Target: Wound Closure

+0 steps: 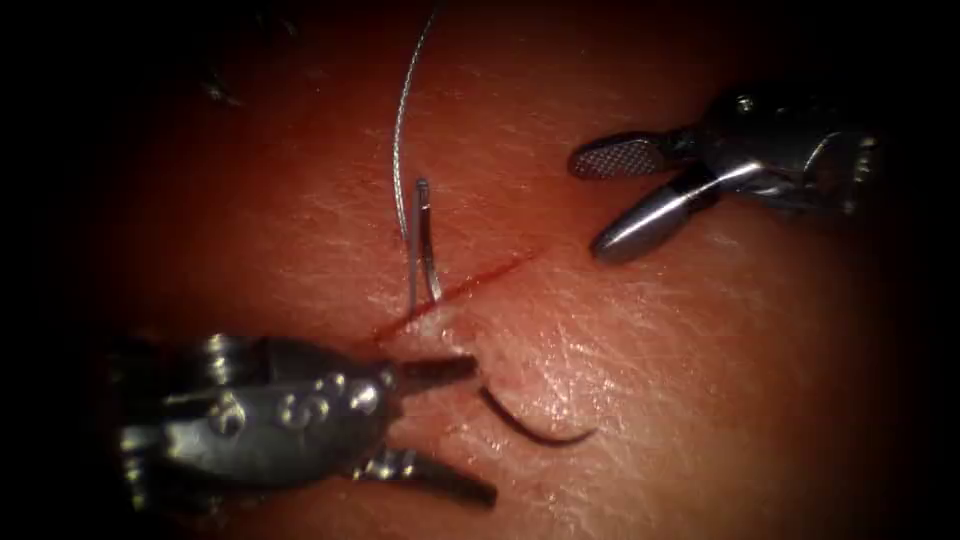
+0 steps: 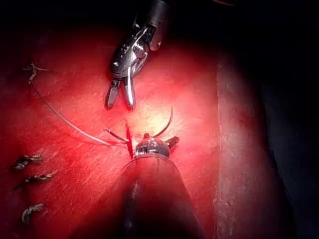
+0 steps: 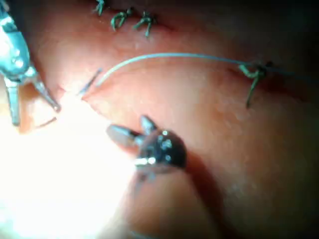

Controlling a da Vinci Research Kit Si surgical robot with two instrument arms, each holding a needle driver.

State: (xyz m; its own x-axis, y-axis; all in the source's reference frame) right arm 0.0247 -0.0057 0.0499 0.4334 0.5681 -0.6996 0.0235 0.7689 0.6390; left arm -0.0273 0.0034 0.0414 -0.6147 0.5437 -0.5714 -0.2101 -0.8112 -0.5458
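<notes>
Endoscope view. Tissue (image 1: 700, 380) is reddish and glistening, with fine skin creases; edges of the scene fall into dark. A short cut (image 1: 455, 293) runs obliquely, lined with red fluid (image 1: 500, 270). The needle (image 1: 530, 425) is passed through the tissure: its tail end stands out of the surface just left of the cut, with the thread (image 1: 400, 130) trailing up from it, and its dark curved tip portion arcs out of the tissue on the right side of the cut. Left end effector (image 1: 470, 425) lies low beside the cut, jaws spread apart, grasping nothing; its upper jaw tip is just beside the emerging needle. Right end effector (image 1: 595, 205) sits well to the right of the cut, jaws spread, holding nothing.

Left wrist view. Own shaft leads to the left end effector (image 2: 159, 142) at the cut, the needle (image 2: 167, 124) curving up next to it. Right end effector (image 2: 121, 97) hangs beyond, released. Thread (image 2: 60, 117) runs off to a knot; three tied stitches (image 2: 30, 184) lie alongside.

Right wrist view. Right end effector (image 3: 127, 128) spread open over brightly lit tissue. Left end effector (image 3: 32, 107) also parted. Thread (image 3: 174, 56) arcs to a knotted stitch (image 3: 251, 72); more stitches (image 3: 124, 17) beyond.
</notes>
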